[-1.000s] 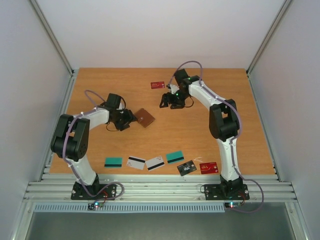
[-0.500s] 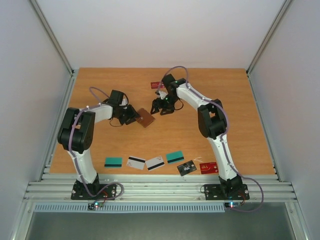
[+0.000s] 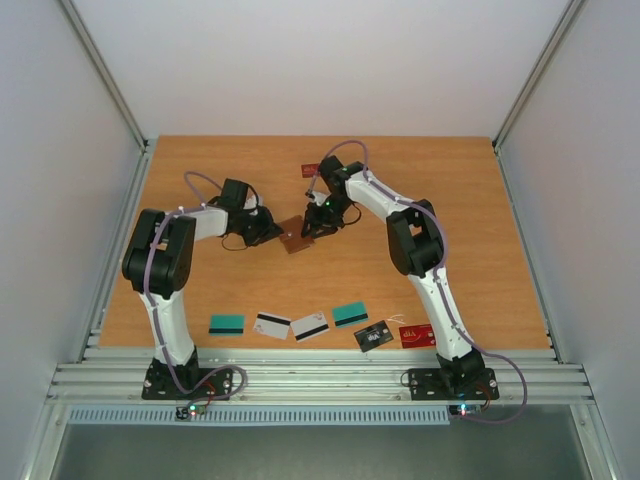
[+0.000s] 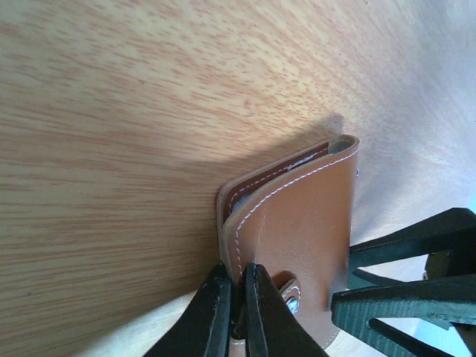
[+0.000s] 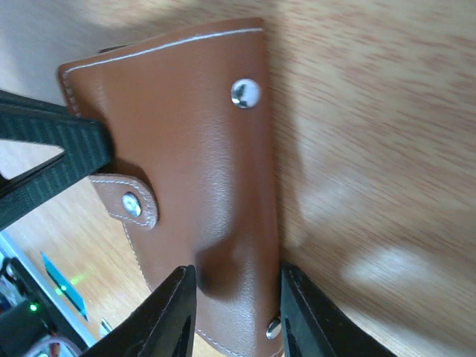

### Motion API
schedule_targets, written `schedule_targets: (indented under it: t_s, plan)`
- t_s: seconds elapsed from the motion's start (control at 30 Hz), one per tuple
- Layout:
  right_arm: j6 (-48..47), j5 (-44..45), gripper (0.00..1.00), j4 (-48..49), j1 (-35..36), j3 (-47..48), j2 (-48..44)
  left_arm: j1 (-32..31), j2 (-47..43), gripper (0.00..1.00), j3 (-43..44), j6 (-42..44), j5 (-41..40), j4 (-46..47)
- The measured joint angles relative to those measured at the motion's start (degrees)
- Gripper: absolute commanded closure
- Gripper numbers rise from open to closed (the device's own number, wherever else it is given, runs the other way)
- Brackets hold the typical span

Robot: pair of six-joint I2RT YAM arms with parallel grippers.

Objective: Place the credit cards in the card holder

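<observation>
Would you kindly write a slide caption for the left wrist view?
Left gripper pinching one edge of the brown leather card holder on the wooden table.

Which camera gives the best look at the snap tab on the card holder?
The right wrist view: the snap tab lies whole on the face of the card holder. The left wrist view catches only part of it at the bottom edge, by the left pincer. In the top view it is too small to see.
</observation>
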Motion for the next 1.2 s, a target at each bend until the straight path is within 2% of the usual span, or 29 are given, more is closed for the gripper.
schedule_targets:
  t_s: [0.17,0.3,0.5,0.7,0.87,1.0,1.2]
  plan:
    - [0.7,0.4,0.85,-1.0,-0.3,0.0,0.1,0.3,0.7,0.95,0.0,0.2,2.2,2.0]
    - [1.5,0.0,0.98,-1.6,-0.4,0.0,0.1,0.4,0.8,0.88,-0.4,0.1,2.9,3.0]
    - [2.3,-1.2,0.99,-1.4,-0.2,-1.0,-0.5,0.3,-0.3,0.71,-1.9,0.1,2.6,4.2]
    - [3.7,-1.4,0.99,0.1,0.4,-5.9,-4.8,-0.3,-3.9,0.42,-3.6,1.1,2.7,2.8]
    - [6.5,-1.3,0.99,2.4,0.5,-11.1,-10.5,-0.3,-8.9,0.27,-6.0,1.2,4.2,3.5]
    - [9.4,-1.3,0.99,3.8,0.5,-13.7,-14.3,-0.3,-12.6,0.21,-8.2,1.1,5.4,4.0]
    - [13.4,-1.4,0.99,5.6,0.5,-15.4,-19.8,-0.3,-18.0,0.24,-11.6,0.5,8.6,5.8]
